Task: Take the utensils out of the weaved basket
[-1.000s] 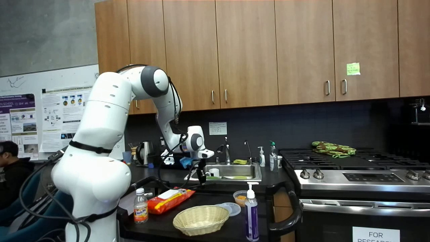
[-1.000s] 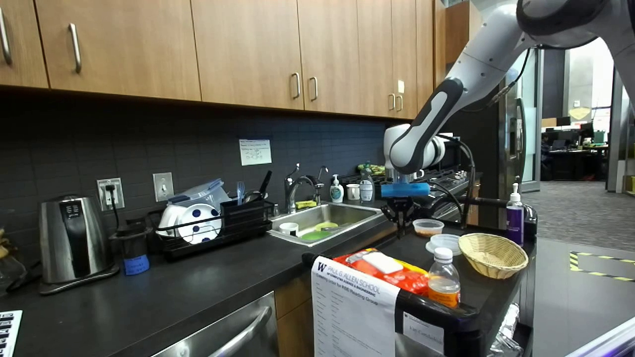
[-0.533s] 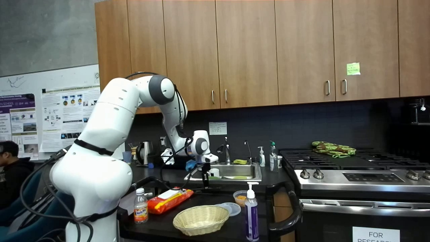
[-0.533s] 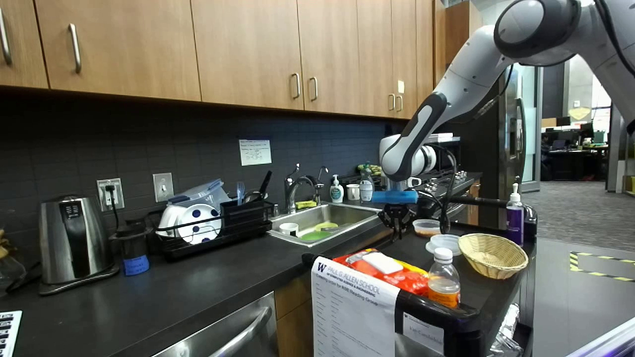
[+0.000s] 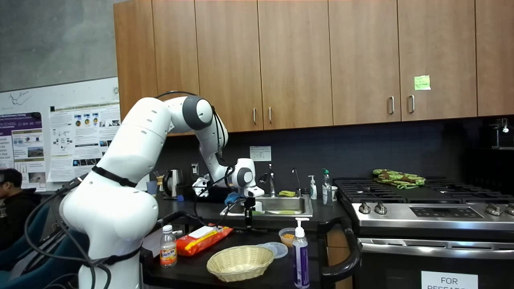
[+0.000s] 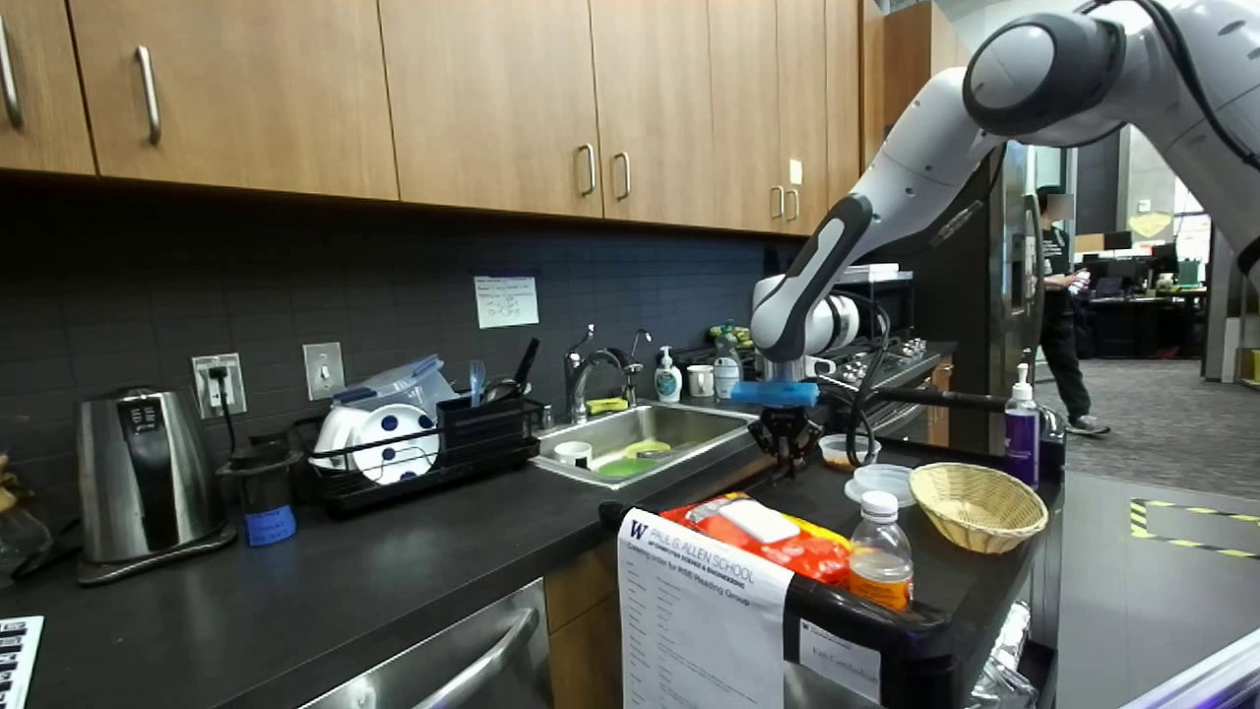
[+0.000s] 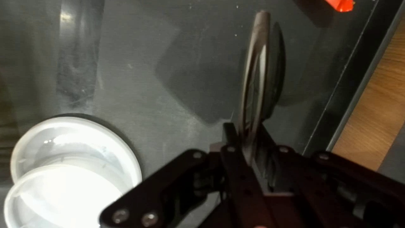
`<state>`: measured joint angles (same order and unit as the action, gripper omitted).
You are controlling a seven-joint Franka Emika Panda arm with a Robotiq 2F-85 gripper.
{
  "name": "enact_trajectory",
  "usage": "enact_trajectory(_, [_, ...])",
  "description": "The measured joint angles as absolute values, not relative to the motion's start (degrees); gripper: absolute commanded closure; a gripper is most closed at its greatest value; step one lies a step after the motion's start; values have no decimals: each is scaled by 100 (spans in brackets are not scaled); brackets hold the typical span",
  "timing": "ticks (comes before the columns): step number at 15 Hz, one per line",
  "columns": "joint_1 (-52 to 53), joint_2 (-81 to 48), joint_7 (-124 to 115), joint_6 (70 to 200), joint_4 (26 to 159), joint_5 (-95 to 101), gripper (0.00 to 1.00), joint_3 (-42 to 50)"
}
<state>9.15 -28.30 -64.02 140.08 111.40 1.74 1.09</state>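
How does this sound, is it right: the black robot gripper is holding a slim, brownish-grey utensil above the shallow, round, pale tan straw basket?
Only the place is wrong: the utensil is above the flat black cart top, as the wrist view shows. In an exterior view, the basket stands apart from the gripper. The gripper does hold the utensil.

Bottle [image 5: 168, 247] reads "Welch's", oven sign [image 5: 449, 280] "FOR", sheet [image 6: 697, 620] "ALLEN SCHOOL".

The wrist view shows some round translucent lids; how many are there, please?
2, overlapping at lower left: an upper lid and a lower lid; others may be hidden.
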Motion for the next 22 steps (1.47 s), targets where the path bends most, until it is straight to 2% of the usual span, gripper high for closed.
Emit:
enact_trajectory(5, [930,-2839,-6446,14008,11117,169,16,110])
enact_trajectory(7, [973,-2813,-6438,14008,11130,173,4,110])
enact_trajectory(8, [1008,-2760,-6393,14008,11172,180,1,107])
enact_trajectory(14, [1169,-1831,-5544,13788,11877,434,0,-34])
enact_trajectory(22, [1113,-40,-3447,12799,12921,545,0,-353])
